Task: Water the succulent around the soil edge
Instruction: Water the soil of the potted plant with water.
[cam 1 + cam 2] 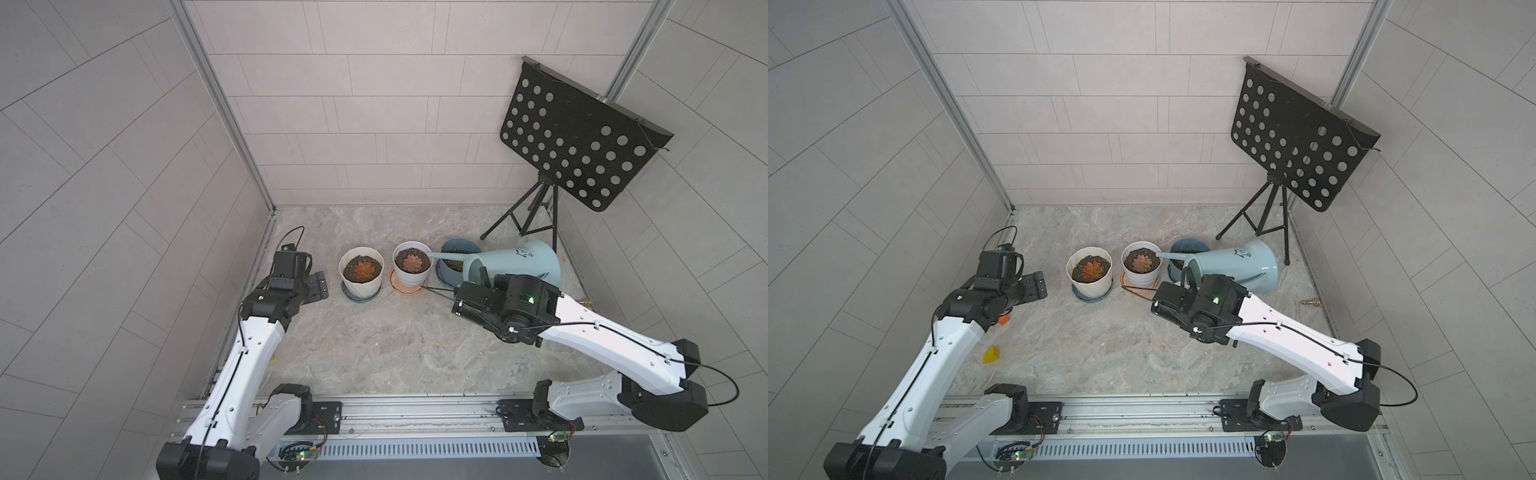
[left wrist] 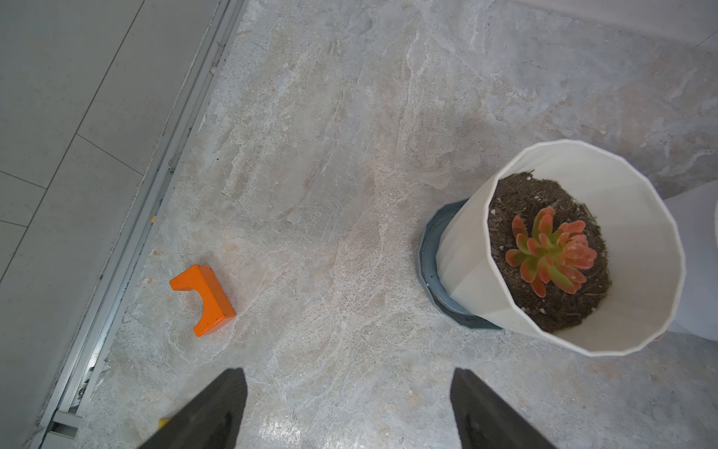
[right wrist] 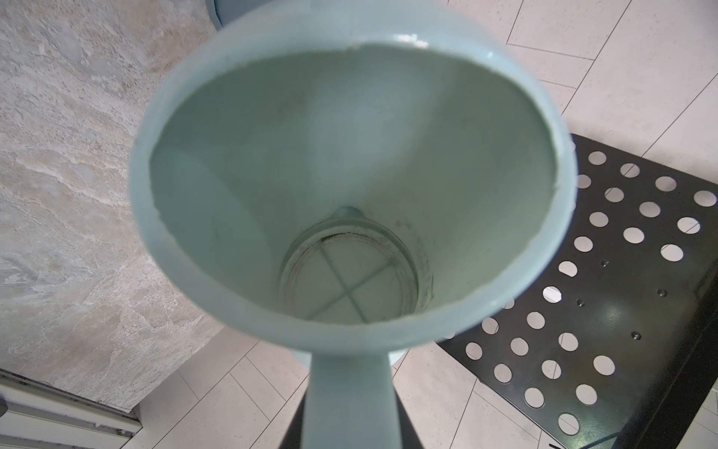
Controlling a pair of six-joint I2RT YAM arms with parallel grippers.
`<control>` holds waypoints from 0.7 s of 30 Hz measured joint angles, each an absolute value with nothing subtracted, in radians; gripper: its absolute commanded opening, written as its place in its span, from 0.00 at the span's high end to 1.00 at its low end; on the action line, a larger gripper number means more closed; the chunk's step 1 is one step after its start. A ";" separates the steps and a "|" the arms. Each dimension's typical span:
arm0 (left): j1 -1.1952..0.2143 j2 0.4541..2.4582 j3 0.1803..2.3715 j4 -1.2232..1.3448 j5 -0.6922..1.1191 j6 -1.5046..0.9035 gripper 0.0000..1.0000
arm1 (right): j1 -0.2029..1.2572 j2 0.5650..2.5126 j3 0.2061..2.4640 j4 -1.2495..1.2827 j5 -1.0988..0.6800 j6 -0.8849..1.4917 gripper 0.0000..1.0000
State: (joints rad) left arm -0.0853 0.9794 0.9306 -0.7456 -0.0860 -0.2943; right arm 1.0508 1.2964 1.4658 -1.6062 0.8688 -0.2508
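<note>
My right hand (image 3: 349, 425) is clamped on the handle of the pale blue watering can (image 1: 521, 262), its dark fingers (image 3: 406, 431) pressed against either side of the handle in the right wrist view. The can is tipped well over, and its spout (image 1: 446, 256) reaches to the rim of the smooth white pot (image 1: 411, 280). The tip sits at the soil edge on the can's side, just beside the succulent (image 1: 412, 262). There is a dark scrawl (image 1: 524, 252) on the can's flank, but I cannot read it in either top view. My left hand (image 2: 349, 388) hangs with its fingers spread apart and nothing between them, near the ribbed white pot (image 2: 466, 264) that holds a second succulent (image 2: 551, 252). An orange block (image 2: 204, 299) and a yellow block (image 1: 991, 355) lie on the worktop (image 1: 374, 340) by the left arm. A blue pot (image 1: 451, 245) stands behind the spout, and a black music stand (image 1: 577, 137) stands in the far corner.
</note>
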 measured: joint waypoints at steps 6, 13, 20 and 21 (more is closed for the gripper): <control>-0.085 0.975 0.931 -0.746 -0.082 -0.294 0.10 | 1.045 1.313 1.475 -1.606 0.870 -0.255 1.00; -0.085 0.974 0.931 -0.746 -0.079 -0.294 0.10 | 1.040 1.353 1.514 -1.606 0.872 -0.278 1.00; -0.085 0.970 0.931 -0.746 -0.078 -0.294 0.10 | 1.031 1.373 1.539 -1.606 0.872 -0.307 1.00; -0.085 0.969 0.931 -0.746 -0.078 -0.294 0.10 | 1.029 1.376 1.544 -1.606 0.872 -0.310 1.00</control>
State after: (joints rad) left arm -0.0853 0.9691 0.9306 -0.7456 -0.0776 -0.2943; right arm 1.0290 1.3758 1.5436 -1.6058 0.8722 -0.3099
